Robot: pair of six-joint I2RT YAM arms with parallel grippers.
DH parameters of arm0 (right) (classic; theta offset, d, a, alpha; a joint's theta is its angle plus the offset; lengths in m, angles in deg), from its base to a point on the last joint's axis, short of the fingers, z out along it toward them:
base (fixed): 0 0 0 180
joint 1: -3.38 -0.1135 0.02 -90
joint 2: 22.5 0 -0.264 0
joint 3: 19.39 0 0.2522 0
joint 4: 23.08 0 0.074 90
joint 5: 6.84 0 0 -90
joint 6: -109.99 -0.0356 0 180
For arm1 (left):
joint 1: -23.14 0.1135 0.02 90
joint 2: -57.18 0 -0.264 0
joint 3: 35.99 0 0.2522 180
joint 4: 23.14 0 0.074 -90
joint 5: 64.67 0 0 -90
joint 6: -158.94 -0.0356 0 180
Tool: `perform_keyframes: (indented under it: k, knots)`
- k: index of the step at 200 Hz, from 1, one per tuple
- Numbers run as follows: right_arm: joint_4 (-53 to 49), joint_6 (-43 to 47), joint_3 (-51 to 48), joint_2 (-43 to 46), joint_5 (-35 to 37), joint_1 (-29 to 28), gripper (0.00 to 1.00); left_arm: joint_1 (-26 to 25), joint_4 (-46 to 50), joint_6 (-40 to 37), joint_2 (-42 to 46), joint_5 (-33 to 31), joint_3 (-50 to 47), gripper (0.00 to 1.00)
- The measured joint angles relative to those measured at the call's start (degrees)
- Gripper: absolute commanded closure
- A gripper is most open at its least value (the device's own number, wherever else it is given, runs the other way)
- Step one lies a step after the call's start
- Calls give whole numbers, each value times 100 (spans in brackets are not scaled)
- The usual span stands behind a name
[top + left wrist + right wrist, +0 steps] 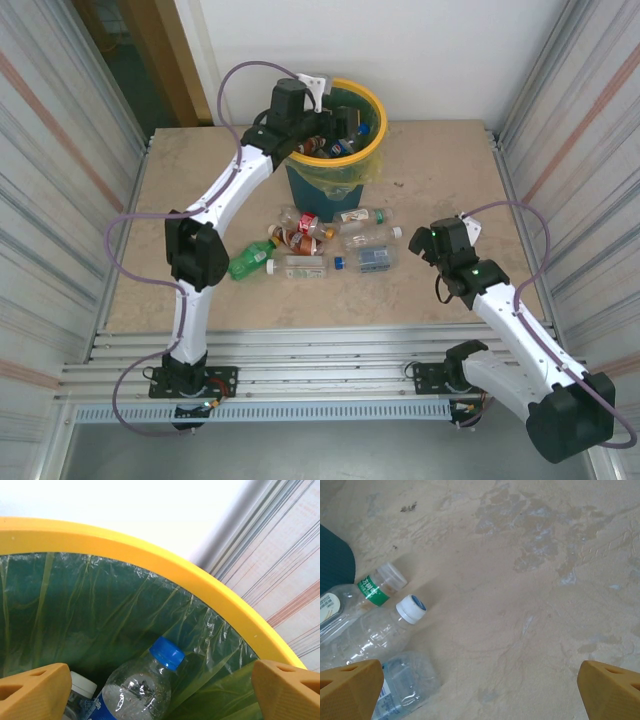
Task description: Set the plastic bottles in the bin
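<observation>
left gripper hangs released over the bin, with a blue-capped bottle lying inside. right gripper, also released, should reach left to the bottles on the surface and grasp one mid-body.

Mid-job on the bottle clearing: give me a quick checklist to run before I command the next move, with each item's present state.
1. Left gripper open and gripping nothing: ok, fingers stand wide apart.
2. Left gripper over the round teal bin with yellow rim: ok, its camera looks down into the liner.
3. Right gripper open: ok.
4. Right gripper centred on a bottle: not ok. Bare table lies between its fingers, and the clear plastic bottle with a white cap sits at the left of its view.
5. All bottles binned: not ok, a cluster of plastic bottles lies in front of the bin.
</observation>
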Motion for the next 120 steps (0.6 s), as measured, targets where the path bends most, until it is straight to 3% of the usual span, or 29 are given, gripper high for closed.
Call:
perform_keyframes:
  k: [51,120]
  knots:
    - [-262,-809,7,-160,0,-319,2,0,17,-127,470,-46,-348,4]
    - [-584,-2284,87,-496,173,-1410,2,0,-741,-503,2962,-527,-2535,1]
